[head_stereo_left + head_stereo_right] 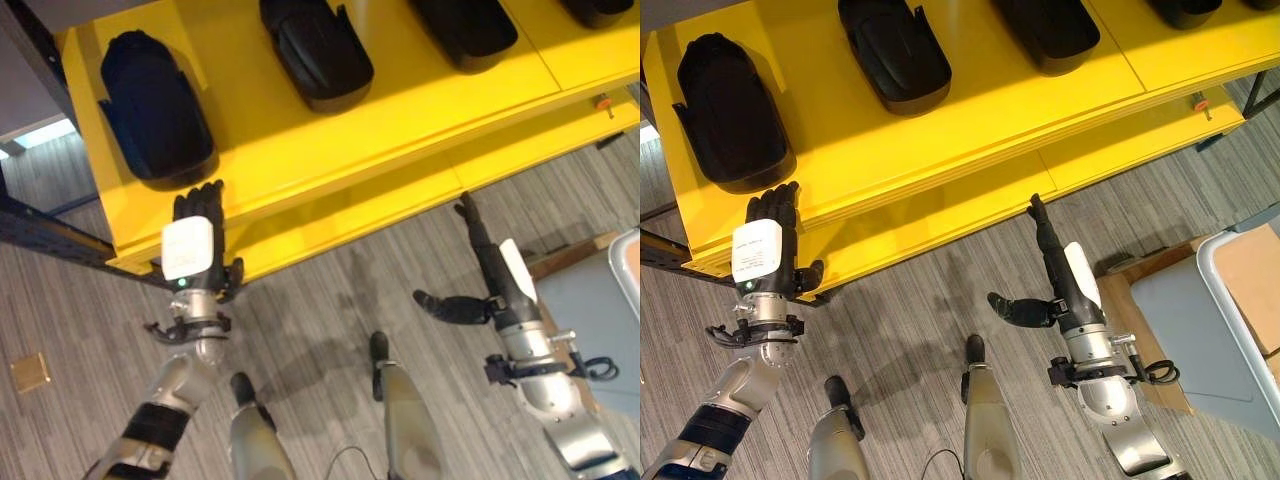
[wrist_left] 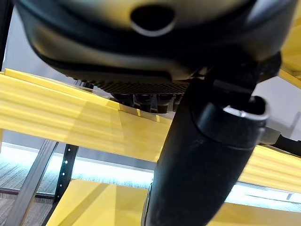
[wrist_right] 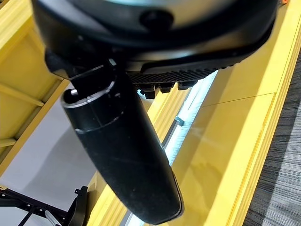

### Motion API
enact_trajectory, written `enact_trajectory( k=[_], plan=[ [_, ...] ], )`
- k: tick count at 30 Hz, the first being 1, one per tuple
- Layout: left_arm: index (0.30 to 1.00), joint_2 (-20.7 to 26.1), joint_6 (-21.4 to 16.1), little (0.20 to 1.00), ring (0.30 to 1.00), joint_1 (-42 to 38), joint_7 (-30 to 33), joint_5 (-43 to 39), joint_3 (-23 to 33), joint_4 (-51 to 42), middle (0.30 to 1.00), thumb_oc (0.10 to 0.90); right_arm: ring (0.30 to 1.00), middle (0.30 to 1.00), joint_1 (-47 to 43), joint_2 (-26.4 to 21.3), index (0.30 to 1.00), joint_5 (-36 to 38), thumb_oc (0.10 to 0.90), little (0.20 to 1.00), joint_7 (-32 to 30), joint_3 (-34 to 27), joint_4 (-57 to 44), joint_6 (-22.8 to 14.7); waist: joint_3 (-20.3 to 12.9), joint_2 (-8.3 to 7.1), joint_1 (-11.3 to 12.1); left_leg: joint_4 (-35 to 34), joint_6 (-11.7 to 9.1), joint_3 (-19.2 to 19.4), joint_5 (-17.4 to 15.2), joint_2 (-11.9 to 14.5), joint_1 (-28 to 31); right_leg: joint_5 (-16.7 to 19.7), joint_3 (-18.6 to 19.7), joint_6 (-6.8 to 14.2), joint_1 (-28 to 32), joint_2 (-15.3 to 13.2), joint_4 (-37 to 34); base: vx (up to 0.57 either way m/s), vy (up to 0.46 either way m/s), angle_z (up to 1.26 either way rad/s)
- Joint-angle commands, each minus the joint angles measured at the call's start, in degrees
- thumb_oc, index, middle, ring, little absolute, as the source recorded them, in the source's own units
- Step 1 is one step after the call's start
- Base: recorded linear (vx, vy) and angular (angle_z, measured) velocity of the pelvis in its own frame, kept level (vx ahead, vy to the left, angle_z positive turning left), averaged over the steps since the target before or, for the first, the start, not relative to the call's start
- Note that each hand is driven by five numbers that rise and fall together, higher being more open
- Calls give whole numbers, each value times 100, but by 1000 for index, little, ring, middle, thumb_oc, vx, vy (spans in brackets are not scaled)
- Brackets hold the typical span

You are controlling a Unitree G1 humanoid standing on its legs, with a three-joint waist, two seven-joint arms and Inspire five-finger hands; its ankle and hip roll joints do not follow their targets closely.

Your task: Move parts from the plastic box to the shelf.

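Observation:
Several black moulded parts lie on the top board of the yellow shelf [image 1: 400, 110]: one at the left [image 1: 155, 105], one beside it [image 1: 318, 50], another further right [image 1: 470, 28]. My left hand [image 1: 195, 245] is open with straight fingers at the shelf's front edge, just below the leftmost part, holding nothing. In its wrist view the fingertips [image 2: 146, 99] rest by the yellow edge. My right hand [image 1: 500, 275] is open and empty over the floor, fingers pointing at the lower shelf board [image 1: 400, 200], thumb [image 3: 122, 150] spread out. The plastic box [image 1: 1215, 290] sits at the far right.
A cardboard-coloured sheet [image 1: 1250, 280] lies inside the box. The shelf's dark metal frame [image 1: 50, 235] runs along the left. A small orange piece [image 1: 603, 101] sits on the shelf's right front edge. A brass plate [image 1: 30, 372] is set in the grey floor.

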Motion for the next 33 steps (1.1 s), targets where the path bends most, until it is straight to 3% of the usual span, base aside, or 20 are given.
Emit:
enact_trajectory(
  k=[1, 33],
  plan=[
    [1000, 293, 9, 1000, 1000, -217, 412, -19, 240, 27, 1000, 900, 1000, 1000, -163, -80, 1000, -1, 900, 1000, -232, -203, -696, -489, -393, -247, -6, 128, 217, -357, 453, -33, -420, 6, -54, -114, 47, 103, 299, 0, 0, 0],
    [1000, 436, 211, 1000, 1000, -767, 520, -284, 275, 856, 1000, 900, 1000, 1000, -116, -218, 1000, 106, 900, 1000, -96, -166, -765, -522, -424, -375, -79, 309, 209, -381, 399, -43, -579, 32, 20, -90, -80, 117, 366, 0, 1, 0]
  ],
)
